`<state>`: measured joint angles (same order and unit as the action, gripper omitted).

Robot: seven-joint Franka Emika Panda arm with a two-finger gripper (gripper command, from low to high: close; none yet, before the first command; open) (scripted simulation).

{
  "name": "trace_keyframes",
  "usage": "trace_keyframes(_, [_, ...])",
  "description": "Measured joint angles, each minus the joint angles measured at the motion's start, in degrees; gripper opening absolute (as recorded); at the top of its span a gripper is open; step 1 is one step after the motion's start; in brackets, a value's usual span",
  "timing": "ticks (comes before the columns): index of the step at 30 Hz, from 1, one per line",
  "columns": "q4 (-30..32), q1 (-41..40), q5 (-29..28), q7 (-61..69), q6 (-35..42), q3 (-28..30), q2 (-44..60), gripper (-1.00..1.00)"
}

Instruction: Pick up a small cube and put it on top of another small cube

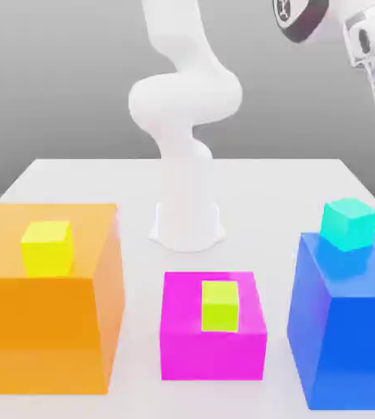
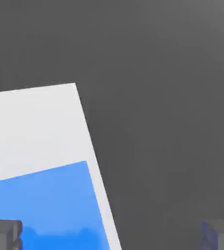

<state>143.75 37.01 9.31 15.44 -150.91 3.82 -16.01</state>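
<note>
Teal cube (image 1: 350, 224) noted on top of the blue block (image 1: 346, 327), at the exterior view's right. Hand (image 2: 112, 237) found fully open, nothing between its fingers. Yellow cube (image 1: 47, 249) rests on the orange block (image 1: 39, 335); lime-green cube (image 1: 220, 306) on the magenta block (image 1: 211, 355). All blocks stand on the white bench (image 1: 256, 213).

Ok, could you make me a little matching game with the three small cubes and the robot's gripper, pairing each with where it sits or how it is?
1. Yellow cube
2. Lime-green cube
3. Teal cube
4. Gripper

A. on the blue block
B. open
C. on the orange block
D. on the magenta block

Pairs: 1-C, 2-D, 3-A, 4-B
</note>
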Motion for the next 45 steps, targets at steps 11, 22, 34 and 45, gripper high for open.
trace_keyframes(11, [6.64, 11.9, 4.25, 28.3, -8.4, -3.62, 13.38, 0.0])
trace_keyframes(22, [15.47, 14.37, -9.18, 31.49, -19.4, -3.78, 27.05, 0.0])
trace_keyframes(34, [15.64, 14.34, -9.27, 31.46, -18.65, -3.78, 26.29, -1.0])
trace_keyframes(45, [9.97, 14.2, -10.66, 22.75, 3.19, -4.96, 6.82, -1.0])
